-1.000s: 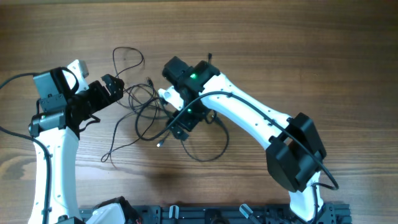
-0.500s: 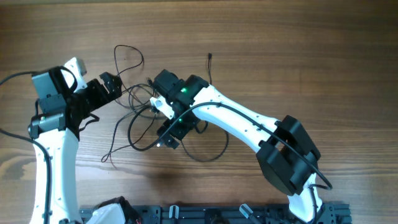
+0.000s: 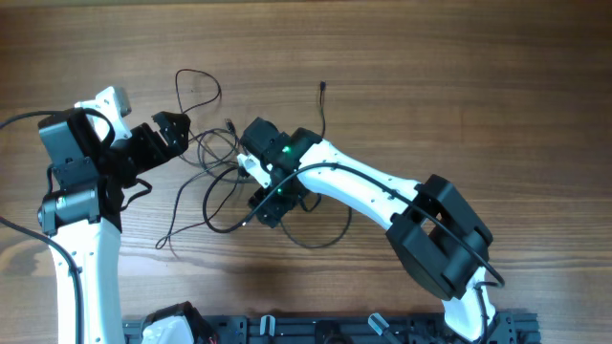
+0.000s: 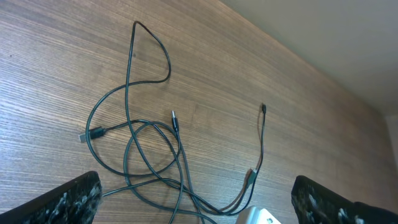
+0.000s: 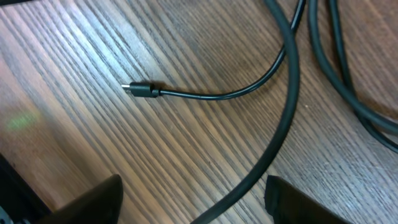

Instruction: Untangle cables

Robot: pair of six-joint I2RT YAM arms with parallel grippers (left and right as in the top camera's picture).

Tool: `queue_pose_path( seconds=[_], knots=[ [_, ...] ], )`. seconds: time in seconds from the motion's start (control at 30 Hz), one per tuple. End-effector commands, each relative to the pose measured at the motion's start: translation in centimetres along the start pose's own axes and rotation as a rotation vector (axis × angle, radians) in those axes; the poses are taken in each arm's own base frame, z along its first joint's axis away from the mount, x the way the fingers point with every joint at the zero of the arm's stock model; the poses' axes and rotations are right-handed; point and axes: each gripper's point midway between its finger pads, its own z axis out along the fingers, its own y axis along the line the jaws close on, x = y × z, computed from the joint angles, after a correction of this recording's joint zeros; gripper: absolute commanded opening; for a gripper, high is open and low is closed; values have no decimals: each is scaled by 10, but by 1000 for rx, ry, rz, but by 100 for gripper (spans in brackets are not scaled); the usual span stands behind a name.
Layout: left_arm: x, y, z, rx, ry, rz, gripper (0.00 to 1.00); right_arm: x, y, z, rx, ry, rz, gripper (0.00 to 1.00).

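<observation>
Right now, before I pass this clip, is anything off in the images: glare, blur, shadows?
Overhead: evenly lit and sharp, only a soft shadow on the table. Left wrist: cables crisp, left fingers dark and soft at the bottom corners. Right wrist: pale sheen on the wood top left, plug sharp, right fingers blurred.

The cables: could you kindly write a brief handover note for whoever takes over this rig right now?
Cables: overlapping loops on the table, between the arms; a plug end lies free.
Left tool: open, empty, at the loops' upper-left edge.
Right tool: open, low over the middle, one cable between its jaws, unclamped.
Done: nothing separated.
Left: grip one cable, pull the loops apart.
</observation>
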Motion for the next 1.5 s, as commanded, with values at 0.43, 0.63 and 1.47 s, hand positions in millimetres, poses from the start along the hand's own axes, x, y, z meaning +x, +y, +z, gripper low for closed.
queue_pose_path(
  seconds=[0.43,0.63,1.47],
  knots=[
    [3,-3,-4,14,10,-4,100,-31,7,-53,-28,-85,48,4],
    [7,-1,-4,7,24,-12,100,-74,20,-220,74,-419,4,4],
    [92,-138,-1,573,243,551,91,-5,68,-469,81,-1023,-131,4]
  ],
)
